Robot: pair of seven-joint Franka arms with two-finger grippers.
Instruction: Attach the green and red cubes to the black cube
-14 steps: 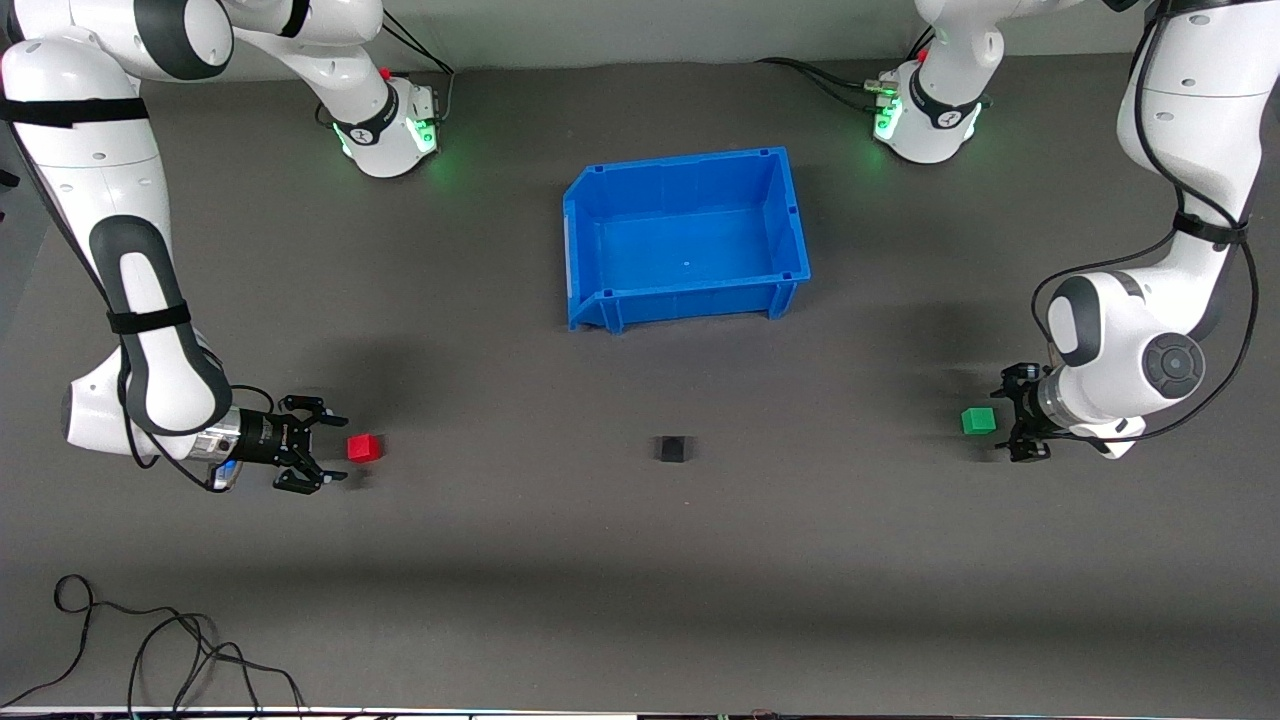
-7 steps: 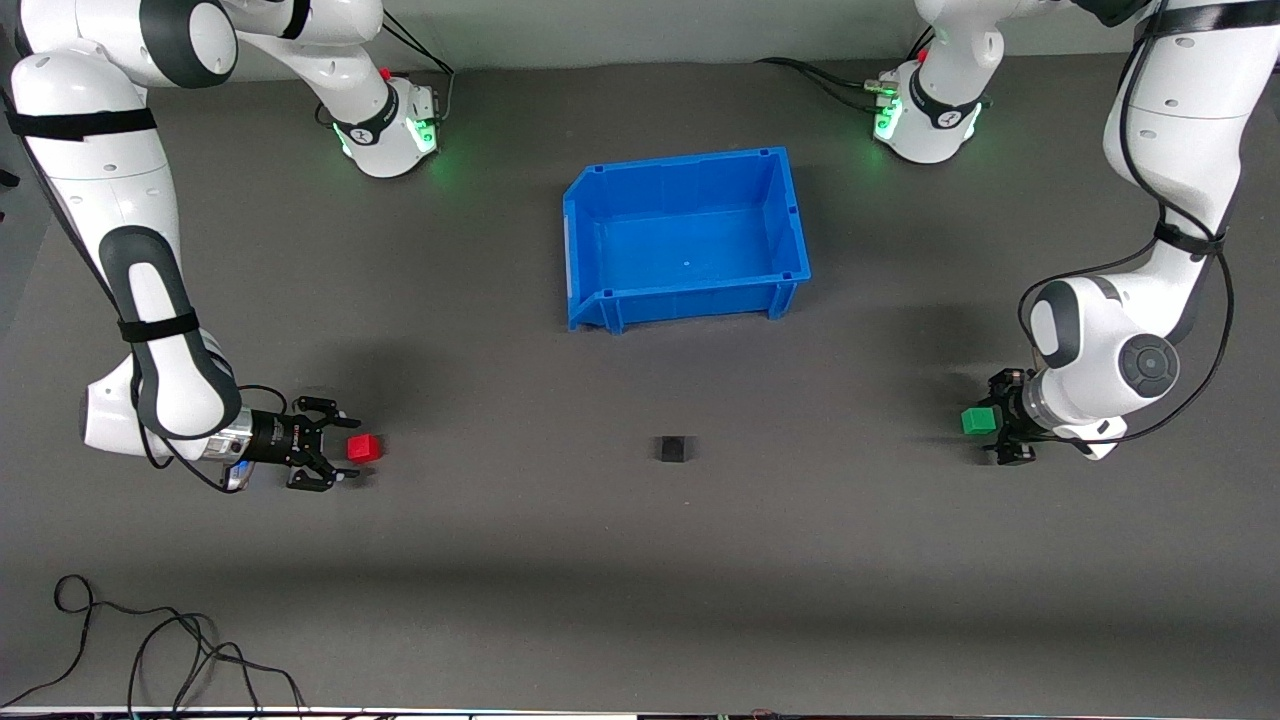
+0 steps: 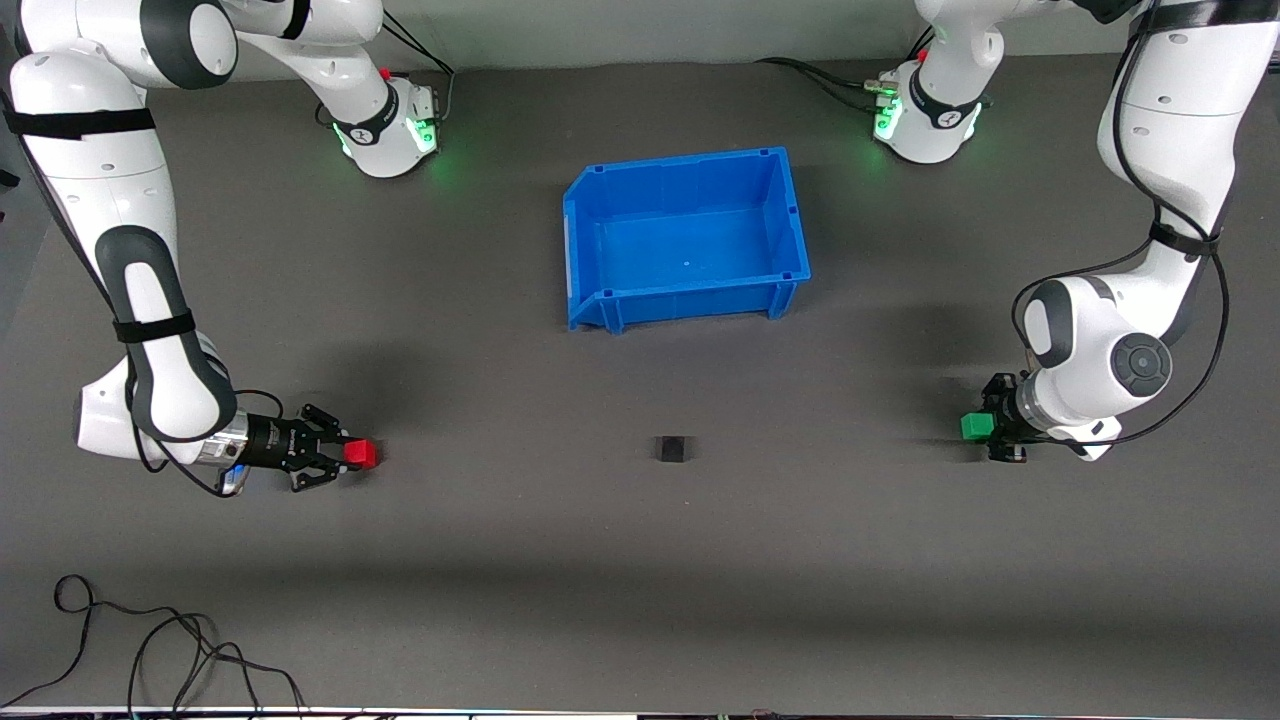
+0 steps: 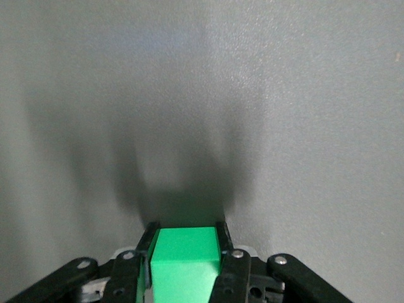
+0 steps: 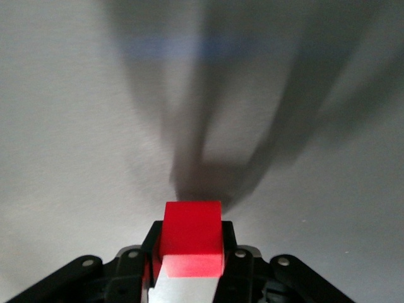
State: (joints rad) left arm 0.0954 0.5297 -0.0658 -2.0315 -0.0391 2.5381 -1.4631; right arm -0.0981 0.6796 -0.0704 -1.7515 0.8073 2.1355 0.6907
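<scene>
I am working with both grippers low over the table, one at each end. My right gripper is pointing down at a slant at the right arm's end, and its fingers are clamping the red cube from two sides. In the right wrist view the red cube is sitting squarely between the black fingers, which are pressing against its two flanks with no gap showing; the cube's front half is sticking out past the fingertips.

My left gripper is doing the same at the left arm's end of the table, gripping the green cube. In the left wrist view the green cube is filling the space between the fingers, both of them touching its sides, so the opening is just as wide as the cube itself.

The black cube is resting alone on the table roughly midway between the two grippers, well apart from both coloured cubes and untouched by either tool. The blue bin is standing farther from the front camera than the black cube, between the two arm bases. A loose black cable is curling on the table's near edge at the right arm's end.
</scene>
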